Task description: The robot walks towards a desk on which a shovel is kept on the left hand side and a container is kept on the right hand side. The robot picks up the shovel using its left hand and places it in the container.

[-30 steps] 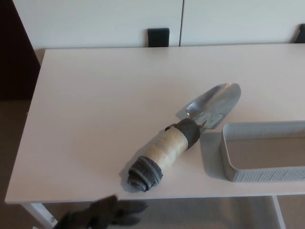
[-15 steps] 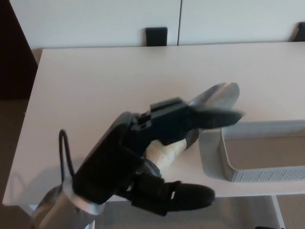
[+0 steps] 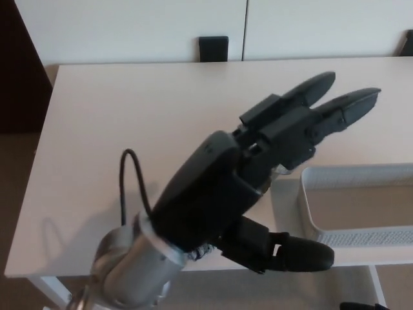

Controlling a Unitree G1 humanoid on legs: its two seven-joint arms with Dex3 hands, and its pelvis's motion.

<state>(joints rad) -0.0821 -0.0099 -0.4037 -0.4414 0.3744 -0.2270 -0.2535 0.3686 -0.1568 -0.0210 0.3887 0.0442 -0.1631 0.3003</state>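
From my feed, the desk (image 3: 116, 123) fills most of the view, a pale, smooth top with its near left corner low in the picture and a white leg (image 3: 51, 290) showing beneath that corner. Behind its far edge I see a white wall or cabinet front (image 3: 129, 29), split by a thin vertical seam (image 3: 245, 29). A small black square block (image 3: 213, 49) sits against that surface, just above the desk's back edge. A similar dark piece (image 3: 407, 44) peeks in at the right border. Left of the desk there is a dark area (image 3: 19, 84), and below it brownish floor (image 3: 13, 194).
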